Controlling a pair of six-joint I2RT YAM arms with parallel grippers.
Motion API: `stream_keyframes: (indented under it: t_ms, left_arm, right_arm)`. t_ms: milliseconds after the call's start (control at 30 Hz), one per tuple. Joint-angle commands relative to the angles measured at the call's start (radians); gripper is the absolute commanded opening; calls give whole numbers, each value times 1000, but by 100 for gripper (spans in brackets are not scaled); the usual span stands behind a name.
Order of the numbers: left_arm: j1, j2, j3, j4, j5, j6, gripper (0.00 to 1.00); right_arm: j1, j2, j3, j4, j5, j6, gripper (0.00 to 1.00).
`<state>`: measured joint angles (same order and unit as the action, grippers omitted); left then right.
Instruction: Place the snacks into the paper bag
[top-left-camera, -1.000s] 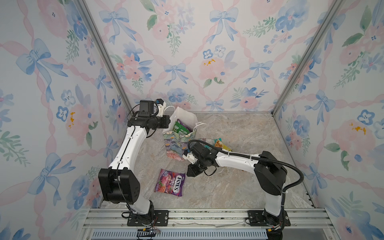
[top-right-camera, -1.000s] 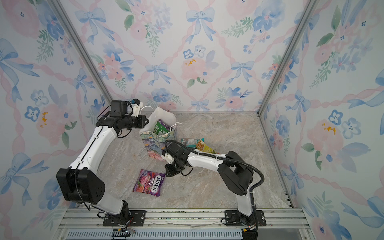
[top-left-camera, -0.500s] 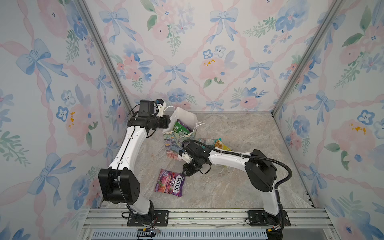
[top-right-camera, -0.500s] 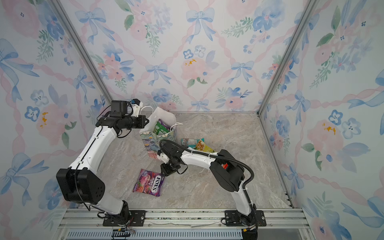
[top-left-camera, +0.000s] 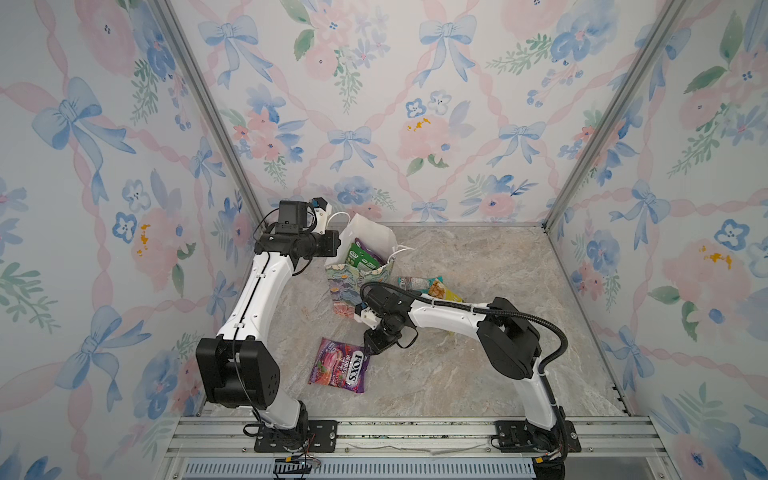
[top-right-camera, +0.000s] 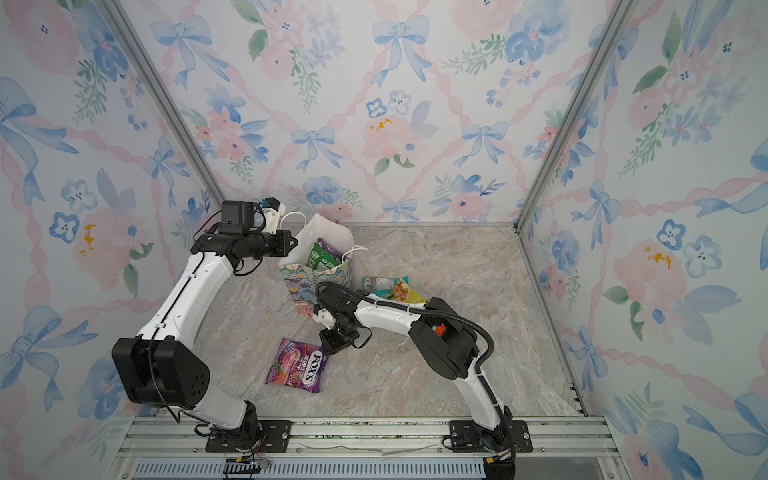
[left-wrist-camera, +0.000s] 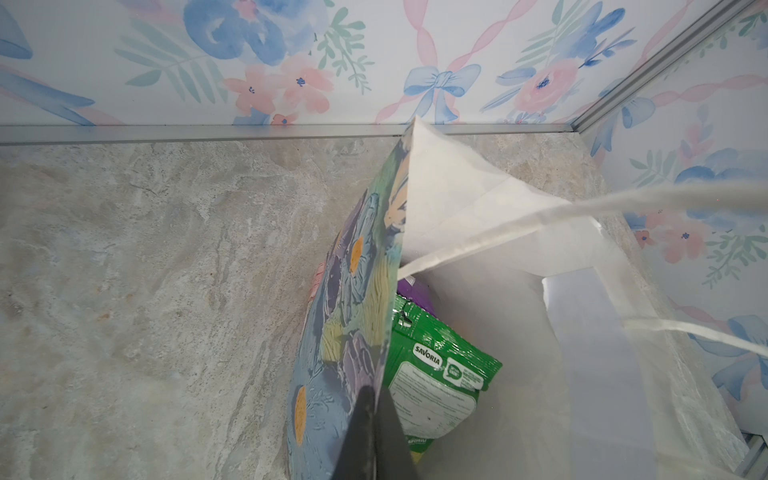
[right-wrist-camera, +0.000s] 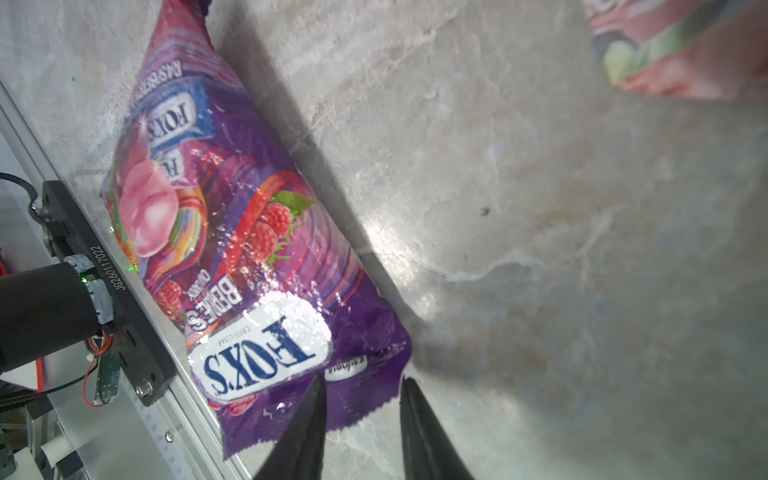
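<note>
I logged one purple FOX'S packet (top-left-camera: 340, 365), flat on the table (top-left-camera: 457, 374) toward the front rail, apart from the paper bag (top-left-camera: 357, 286); its long axis ran away from the right gripper (right-wrist-camera: 361, 378) toward the left arm's side, a corner of its end seal showing between that gripper's parted, empty jaws. The left gripper (left-wrist-camera: 372, 399) was clamped on the bag's wall; I judged the right arm nearer for the lift.
</note>
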<state>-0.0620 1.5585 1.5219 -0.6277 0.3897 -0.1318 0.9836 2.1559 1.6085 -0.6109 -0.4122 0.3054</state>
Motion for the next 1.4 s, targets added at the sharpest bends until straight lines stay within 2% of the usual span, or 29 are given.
stream_keyframes:
  t_ms: [0,133,400,733,1133,1367]
  left_arm:
    - [10,-33,-13,-17,-1,21,0]
    - [13,-37,-13,-18,-1,21,0]
    - [17,-38,-14,-18,6,20,0]
    - [20,-33,-13,-18,9,19,0]
    - [21,-20,-12,-18,12,15,0]
    - [20,-17,-11,-18,12,15,0]
  right_arm:
    - [11,29,43,-52,-17,-18,32]
    - [11,38,55,-59,-24,-19,26]
    - [9,40,58,-65,-17,-17,0]
    - [-65,-125,-113,-14,79,15,0]
    - [-301,-370,-519,197,91,148,0]
    - [-397,-403,-495,180,115,97,0]
